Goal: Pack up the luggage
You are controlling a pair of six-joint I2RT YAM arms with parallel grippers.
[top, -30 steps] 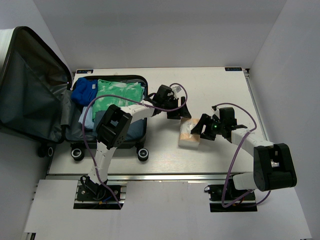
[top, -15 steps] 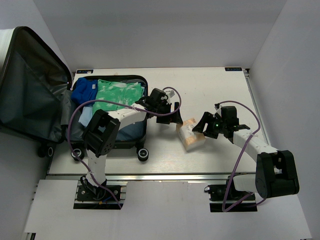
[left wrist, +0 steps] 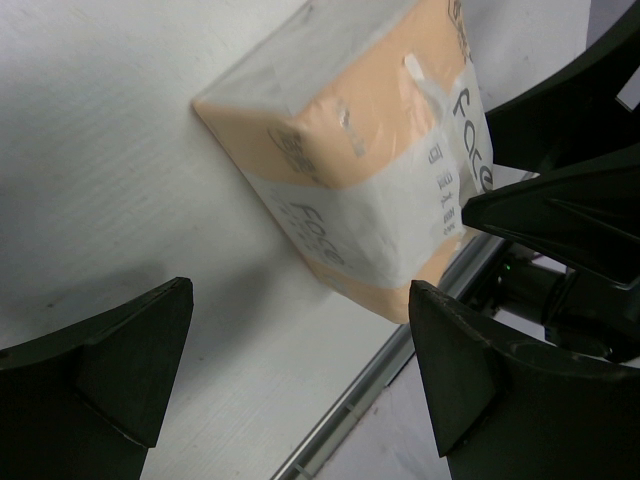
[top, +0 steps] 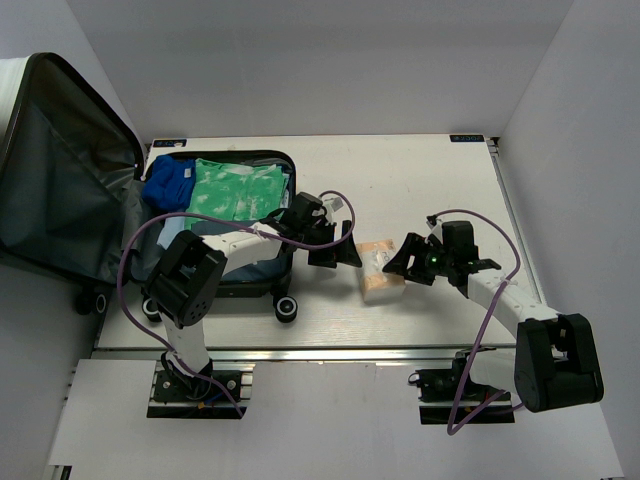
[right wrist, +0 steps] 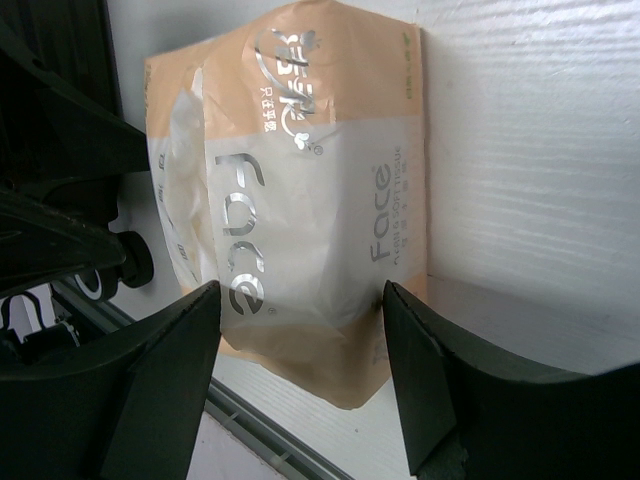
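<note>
Luggage [top: 60,190]: open at upper left, lid raised, clothes [top: 235,190] inside.
Tissue pack [top: 380,270]: lying on the desk [top: 430,180] at centre, between both grippers.
Left gripper [left wrist: 300,300]: jaws wide, empty, just beside the pack.
Right gripper [right wrist: 300,290]: astride the pack's end; whether it grips, cannot tell.
Risk: the grippers could clash at the pack, or the soft wrapper could slip free.

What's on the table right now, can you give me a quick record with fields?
luggage: open, lid raised, at left of table
contents: blue garment, green garment
tissue pack: on table, right of luggage
left tool: open, short of the pack
right tool: fingers straddle the pack's end, grip unclear
</note>
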